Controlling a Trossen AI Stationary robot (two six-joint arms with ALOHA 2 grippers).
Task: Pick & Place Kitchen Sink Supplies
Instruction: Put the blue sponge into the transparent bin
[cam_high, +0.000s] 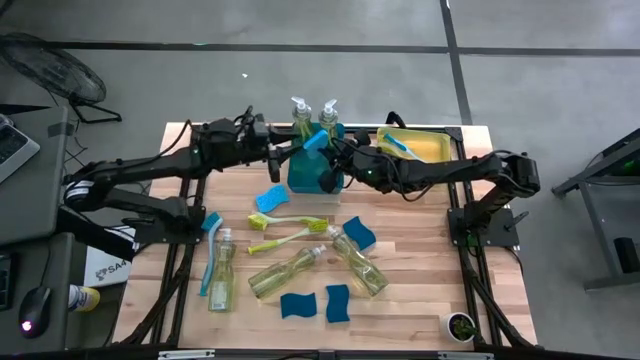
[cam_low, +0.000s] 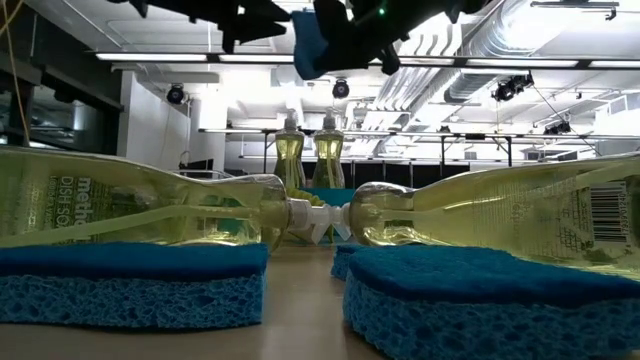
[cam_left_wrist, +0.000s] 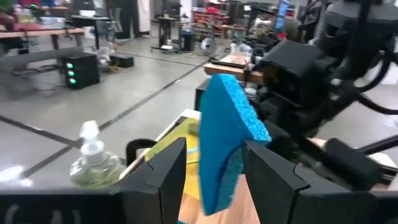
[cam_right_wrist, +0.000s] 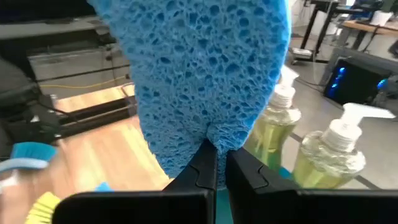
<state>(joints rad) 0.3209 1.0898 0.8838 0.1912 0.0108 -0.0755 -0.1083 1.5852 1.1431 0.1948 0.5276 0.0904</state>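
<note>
The right gripper (cam_right_wrist: 216, 163) is clamped on a blue sponge (cam_right_wrist: 205, 81), pinching its lower edge between nearly closed fingers. It holds the sponge in the air above the teal bin (cam_high: 313, 176) at the far side of the tabletop (cam_high: 420, 260). The left gripper (cam_left_wrist: 214, 163) faces the same sponge from the opposite side; its fingers stand apart, one on each side of the sponge, and contact cannot be confirmed.

Two upright soap bottles (cam_high: 314, 118) stand at the far end of the teal bin. A yellow bin (cam_high: 420, 148) sits just beside it, with a blue brush (cam_high: 397, 143) lying in it.

Loose items on the tabletop:
- three soap bottles on their sides (cam_high: 290, 268);
- four more sponges (cam_high: 298, 304);
- two lime-green brushes (cam_high: 292, 228);
- one blue brush (cam_high: 210, 250) beside the leftmost bottle.
</note>
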